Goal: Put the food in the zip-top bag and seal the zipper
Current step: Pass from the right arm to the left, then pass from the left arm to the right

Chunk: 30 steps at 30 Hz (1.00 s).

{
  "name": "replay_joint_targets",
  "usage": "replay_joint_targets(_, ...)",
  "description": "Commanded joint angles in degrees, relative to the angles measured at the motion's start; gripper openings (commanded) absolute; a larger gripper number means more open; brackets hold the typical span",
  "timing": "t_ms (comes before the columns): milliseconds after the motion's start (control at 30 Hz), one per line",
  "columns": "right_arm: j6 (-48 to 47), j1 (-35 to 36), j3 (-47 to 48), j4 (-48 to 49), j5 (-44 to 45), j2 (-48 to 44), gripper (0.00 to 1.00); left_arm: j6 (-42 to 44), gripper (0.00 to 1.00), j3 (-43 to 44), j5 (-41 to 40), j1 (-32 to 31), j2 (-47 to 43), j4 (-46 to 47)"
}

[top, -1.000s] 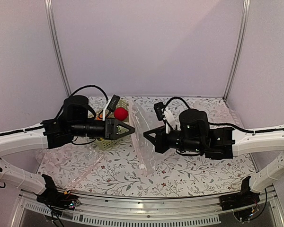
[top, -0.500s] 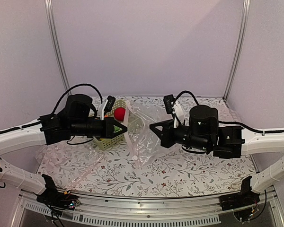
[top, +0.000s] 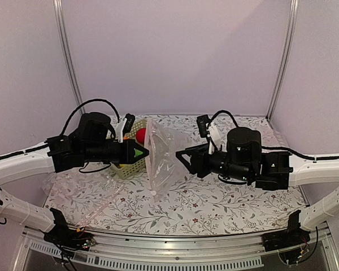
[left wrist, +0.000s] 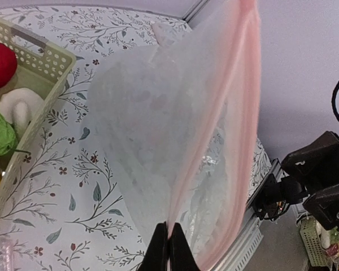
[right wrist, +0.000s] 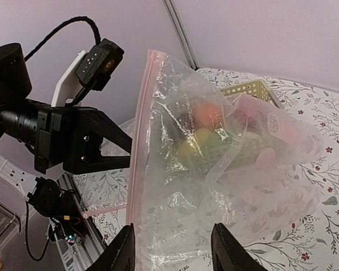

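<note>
The zip-top bag (top: pixel 160 155) hangs clear and crumpled between the two arms. My left gripper (top: pixel 145 152) is shut on the zipper (left wrist: pixel 237 113), the pale pink strip along the bag's mouth, with the fingertips (left wrist: pixel 168 240) pinched together on it. My right gripper (top: pixel 181 153) stands open a little to the right of the bag (right wrist: pixel 214 169) and holds nothing. The food lies in the light green basket (left wrist: pixel 45 62): a red ball (left wrist: pixel 0 65), a white piece (left wrist: pixel 20 107), a green one (left wrist: pixel 0 132). Orange (right wrist: pixel 206 116) and yellow pieces show blurred through the plastic.
The basket (top: pixel 130 166) sits on the flowered tablecloth behind and left of the bag, under my left arm. A second sheet of clear plastic (top: pixel 73 192) lies flat at the table's left front. Metal frame posts and lilac walls close the back.
My right gripper has opened and let go of the bag. The bag has swung in toward my left gripper and now hangs from it alone, narrower than before.
</note>
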Motion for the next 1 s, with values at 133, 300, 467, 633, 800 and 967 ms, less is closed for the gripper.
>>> replay_joint_targets(133, 0.2, 0.6, 4.7, -9.0, 5.1, -2.0, 0.61, -0.6, 0.00, -0.7, 4.8, -0.3, 0.5, 6.4)
replay_joint_targets(300, 0.1, 4.2, 14.6, -21.0, 10.7, 1.6, 0.62, -1.5, 0.00, -1.4, 5.5, -0.3, 0.4, 8.1)
replay_joint_targets(467, 2.3, 7.6, 26.2, -31.5, 19.6, 10.5, 0.65, -2.1, 0.00, -1.8, 6.3, -0.3, 0.7, 9.6)
replay_joint_targets(633, 4.5, 8.6, 34.8, -38.3, 25.3, 19.2, 0.63, -2.3, 0.00, -2.0, 6.8, -0.3, 0.8, 9.9)
replay_joint_targets(800, 5.7, 8.6, 37.5, -38.8, 26.5, 22.5, 0.60, -2.3, 0.00, -2.4, 6.9, -0.3, 0.6, 10.0)
replay_joint_targets(967, 5.8, 8.6, 39.5, -40.8, 28.9, 25.1, 0.60, -2.4, 0.00, -2.5, 7.0, -0.3, 0.7, 10.1)
